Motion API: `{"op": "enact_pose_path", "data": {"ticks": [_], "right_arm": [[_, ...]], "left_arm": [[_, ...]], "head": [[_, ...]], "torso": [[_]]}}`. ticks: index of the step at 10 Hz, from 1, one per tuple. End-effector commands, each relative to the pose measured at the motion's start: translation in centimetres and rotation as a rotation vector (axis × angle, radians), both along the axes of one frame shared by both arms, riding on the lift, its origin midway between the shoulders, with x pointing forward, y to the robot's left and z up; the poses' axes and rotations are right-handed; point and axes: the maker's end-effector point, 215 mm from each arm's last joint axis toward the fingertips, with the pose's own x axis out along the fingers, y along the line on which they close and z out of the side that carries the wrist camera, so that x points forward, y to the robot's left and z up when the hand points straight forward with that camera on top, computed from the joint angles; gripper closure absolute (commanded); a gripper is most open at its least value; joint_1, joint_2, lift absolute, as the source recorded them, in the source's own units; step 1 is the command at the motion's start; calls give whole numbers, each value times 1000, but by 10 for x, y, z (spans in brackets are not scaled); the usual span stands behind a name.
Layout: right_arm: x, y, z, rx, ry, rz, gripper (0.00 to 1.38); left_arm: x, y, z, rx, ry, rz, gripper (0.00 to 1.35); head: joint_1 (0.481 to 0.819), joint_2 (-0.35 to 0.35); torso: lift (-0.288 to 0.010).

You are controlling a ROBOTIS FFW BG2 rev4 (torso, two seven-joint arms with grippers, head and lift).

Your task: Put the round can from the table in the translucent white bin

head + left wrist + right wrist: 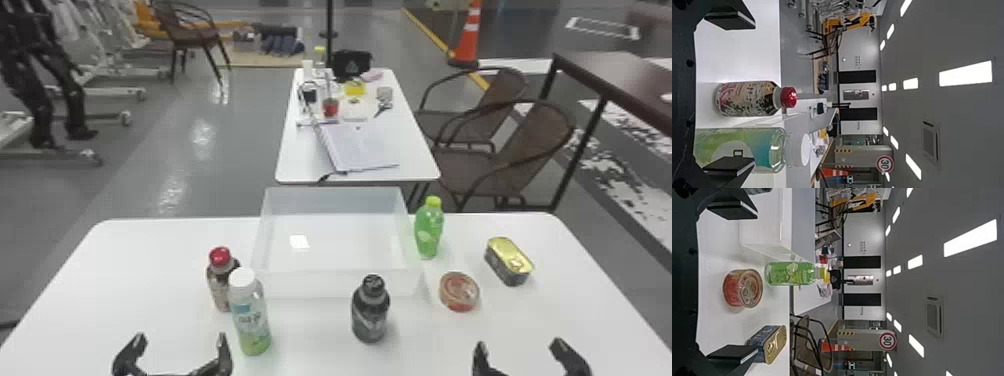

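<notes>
Black and two-fingered, the left gripper (pixel 181 337) sits at the head view's seven o'clock, its fingers wide apart around nothing. The right gripper (pixel 519 344), at five o'clock, has its fingers parted too, clamped on nothing.

Taking the bin as the dial, with twelve at its far side, the white-capped bottle (pixel 249 315) stands between seven and eight o'clock, and the dark bottle (pixel 370 312) at five.

At four o'clock, the round can (pixel 459 291) rests on the table (pixel 310 345), apart from the bin. It is squat, with a red side, a pale metallic rim and a reddish lid bearing a ring pull. The lid faces up; the can's round axis is upright, and it is broader than tall, so no long axis runs along the table.

The red-capped bottle (pixel 221 282) is at eight o'clock. Then comes the translucent white bin (pixel 337 284), open upward. The oblong can (pixel 509 261), gold lid up, lies between three and four; the green bottle (pixel 429 227) stands upright at three, just beside the bin.

Beyond twelve is another white table (pixel 305 160).
</notes>
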Motion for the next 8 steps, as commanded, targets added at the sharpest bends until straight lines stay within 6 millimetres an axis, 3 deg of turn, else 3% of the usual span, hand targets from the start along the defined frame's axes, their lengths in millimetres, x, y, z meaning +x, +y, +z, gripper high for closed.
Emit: {"op": "enact_pose_path", "data": {"ticks": [1,8], "right_arm": [[0,0,0,1,1,-1,98],[3,-2,2,14,-11,-6,96]], "left_arm": [[0,0,0,-4,0,2,90],[1,2,0,-15,-8,4,90]], "head": [[549,0],[549,0]], "torso": [[-100],[-100]]}}
